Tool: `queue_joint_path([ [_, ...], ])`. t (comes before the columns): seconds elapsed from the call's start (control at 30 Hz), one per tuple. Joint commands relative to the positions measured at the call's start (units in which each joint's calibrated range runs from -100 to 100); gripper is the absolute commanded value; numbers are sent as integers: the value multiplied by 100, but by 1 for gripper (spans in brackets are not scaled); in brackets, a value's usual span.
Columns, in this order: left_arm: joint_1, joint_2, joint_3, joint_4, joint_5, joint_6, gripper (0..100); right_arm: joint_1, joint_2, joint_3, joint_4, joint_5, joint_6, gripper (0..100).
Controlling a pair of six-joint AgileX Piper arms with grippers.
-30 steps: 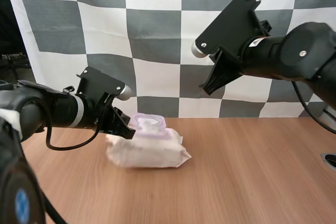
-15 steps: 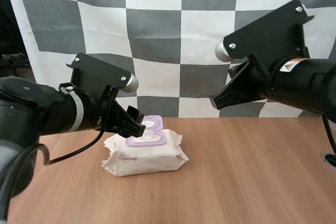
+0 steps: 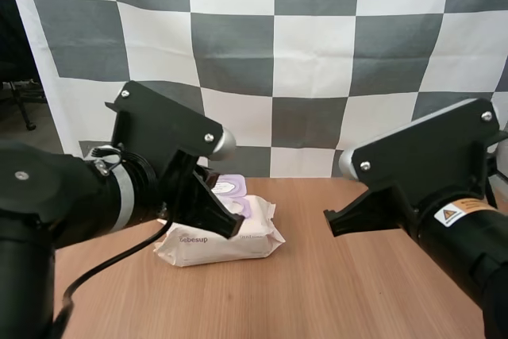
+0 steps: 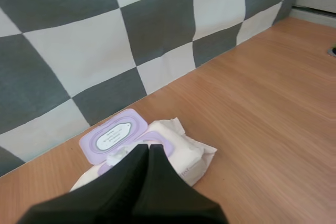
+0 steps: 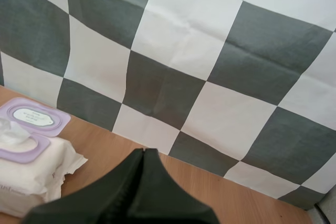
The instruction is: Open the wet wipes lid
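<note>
The white wet wipes pack [image 3: 226,248] lies flat on the wooden table [image 3: 341,291]. Its purple lid [image 3: 231,186] is flipped open toward the back. In the left wrist view the lid [image 4: 112,136] lies back behind the pack [image 4: 181,150], and a wipe [image 4: 118,153] pokes up from the opening. My left gripper [image 3: 230,228] hangs shut over the pack's near left part, holding nothing. My right gripper [image 3: 329,222] is shut, off to the right of the pack and apart from it. The right wrist view has the pack [image 5: 31,174] and open lid [image 5: 34,115] beyond that gripper [image 5: 144,151].
Bare wood table stretches to the right of the pack and in front of it. The two arms' bulky black wrists hang over the near half of the table on either side of the pack.
The pack, first tilted up under the left gripper, has settled flat with its lid open. Both arms have drawn back toward the near side, the right one also coming down.
</note>
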Motion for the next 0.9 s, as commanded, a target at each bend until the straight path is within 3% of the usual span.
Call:
queue_joint_path([
  [0.0, 2, -600, -3, 12, 9, 0, 0, -4, -133, 98, -297, 89, 227, 0],
  [0.2, -5, -1885, -3, 120, 9, -55, 0, -4, -301, 189, -835, 926, 422, 0],
  [0.4, -121, -2512, 94, 568, -130, -776, 0, -4, -301, 527, -643, 374, 48, 0],
  [0.5, -224, -2512, 354, 1131, -1636, -1415, 0, -4, -301, 1064, -322, -981, 79, 14],
  [0.63, -245, -2512, 1150, 1853, -4624, -2322, 0, -4, -301, 1638, 74, -2139, 87, 31],
  [0.73, -245, -2512, 1881, 1991, -5821, -2309, 0, -4, -301, 1907, 192, -2642, 87, 33],
  [0.87, -245, -2512, 2529, 1968, -6288, -2178, 0, -4, -301, 2305, 288, -3613, 69, 33],
])
